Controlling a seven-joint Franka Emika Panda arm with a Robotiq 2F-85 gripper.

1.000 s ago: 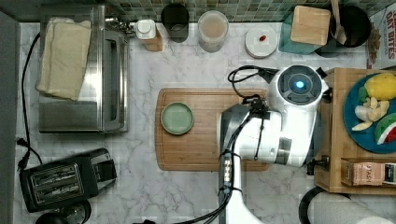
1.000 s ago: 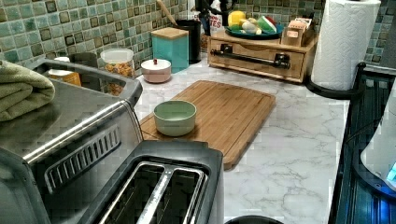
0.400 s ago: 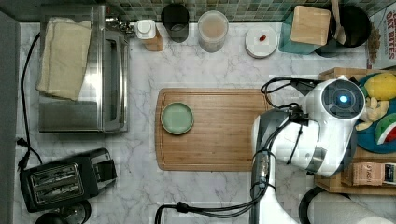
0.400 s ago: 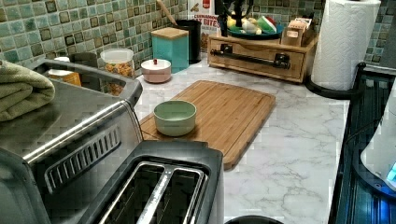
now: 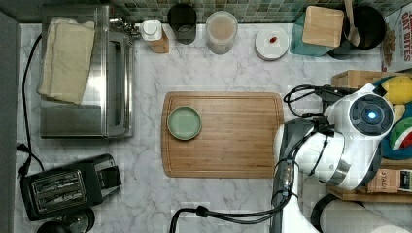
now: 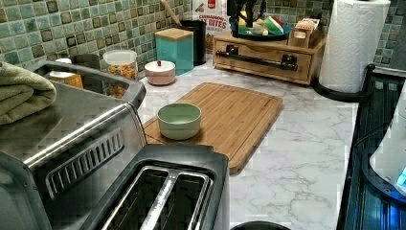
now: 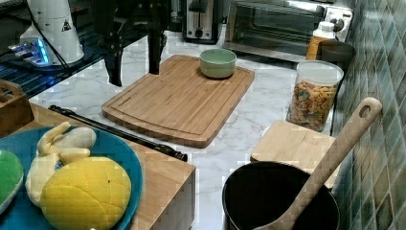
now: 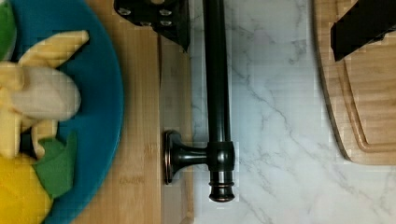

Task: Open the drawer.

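Four views, taken in turn. Top view: white arm [image 5: 340,145] sits at the right edge of the frame, bent over the bamboo unit so its wrist hangs above the drawer front; cutting board [image 5: 223,134] with a green bowl [image 5: 184,123] lies mid-frame on the marble desk [image 5: 145,73], well clear of the work. Left view: drawer [image 6: 268,60] at upper right, shut flush, black bar handle [image 6: 256,56] running across its front on two posts; dark tool [image 6: 246,9] hangs above the unit's top, near the blue fruit plate [image 6: 261,33]. Right view: tool [image 7: 135,52] at upper left, fingers spread and pointing down, released, gripping nothing, hovering above the handle, which crosses the lower left; the plate fills the lower-left corner. Wrist view: handle bar is vertical mid-frame with one finger [image 8: 156,16] at the top beside it and the other at upper right, so the bar lies between them, not touched. Judgement: pre-grasp, lined up to drop and close on the bar, then pull outward toward the board.
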